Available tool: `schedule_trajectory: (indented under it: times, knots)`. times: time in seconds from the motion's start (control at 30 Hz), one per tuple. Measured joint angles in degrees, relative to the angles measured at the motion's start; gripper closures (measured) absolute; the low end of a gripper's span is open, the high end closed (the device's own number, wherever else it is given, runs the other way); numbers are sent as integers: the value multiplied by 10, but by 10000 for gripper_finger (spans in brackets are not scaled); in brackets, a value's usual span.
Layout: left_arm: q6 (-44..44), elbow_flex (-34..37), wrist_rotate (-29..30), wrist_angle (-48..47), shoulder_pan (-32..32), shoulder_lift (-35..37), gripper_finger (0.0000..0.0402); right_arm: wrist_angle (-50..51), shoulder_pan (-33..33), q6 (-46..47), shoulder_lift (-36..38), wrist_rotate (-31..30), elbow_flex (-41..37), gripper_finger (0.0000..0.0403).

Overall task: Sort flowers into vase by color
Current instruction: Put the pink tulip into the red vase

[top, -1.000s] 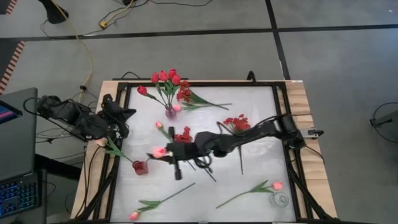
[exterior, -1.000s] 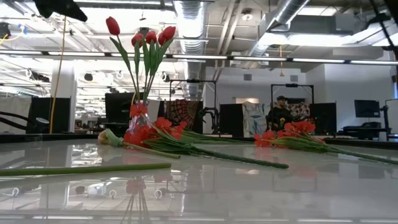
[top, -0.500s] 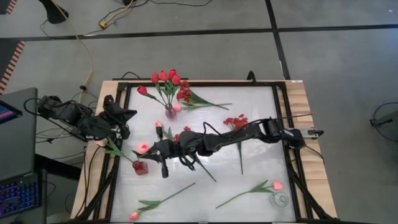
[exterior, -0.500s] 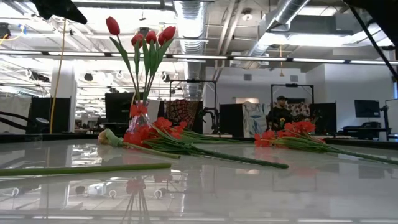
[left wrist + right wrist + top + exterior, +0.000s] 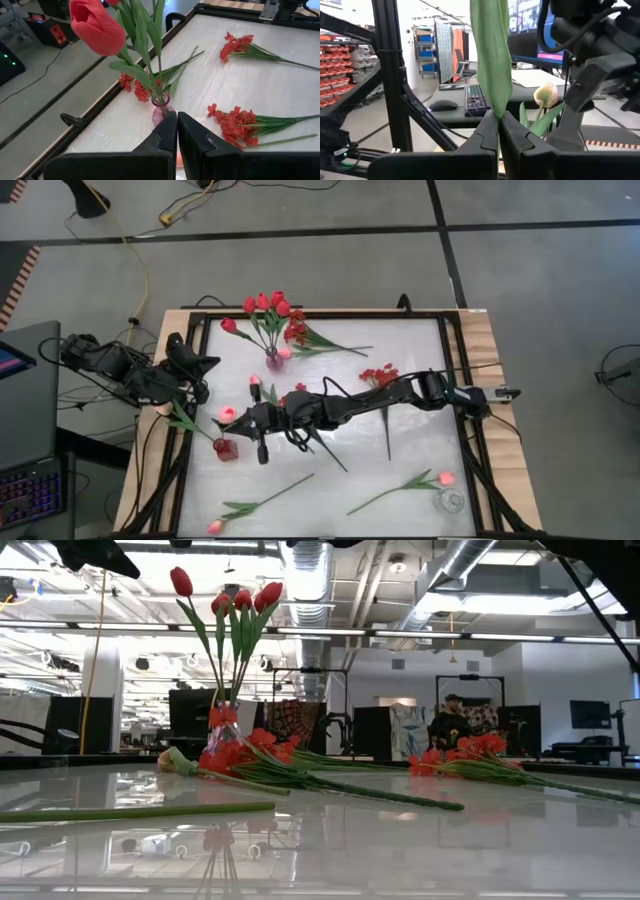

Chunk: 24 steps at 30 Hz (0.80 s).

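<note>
Pink tulip (image 5: 228, 415) stem pinched in right end effector (image 5: 262, 420) fingertips.

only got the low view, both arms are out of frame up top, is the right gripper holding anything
Observer: Yes, the right gripper is shut on the green leafy stem of a pink tulip.
Operator: where is it over the table
Observer: Left of the middle in the high view, with the bloom close to a small red vase.
Operator: and the left arm
Observer: The left gripper is shut and empty at the table's left edge, facing the pink glass vase of red tulips.
</note>
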State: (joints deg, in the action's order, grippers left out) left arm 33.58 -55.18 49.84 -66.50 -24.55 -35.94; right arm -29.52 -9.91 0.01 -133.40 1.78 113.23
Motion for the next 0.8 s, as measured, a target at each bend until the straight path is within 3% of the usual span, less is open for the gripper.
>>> schedule_trajectory:
  times: [0.23, 0.8]
  knots:
    - [2, 0, 0, 0, 0, 0, 400, 12, 3, 1, -11, 0, 0, 369]
    - [3, 0, -5, 0, 0, 0, 400, 28, 10, 15, -10, 0, 0, 305]
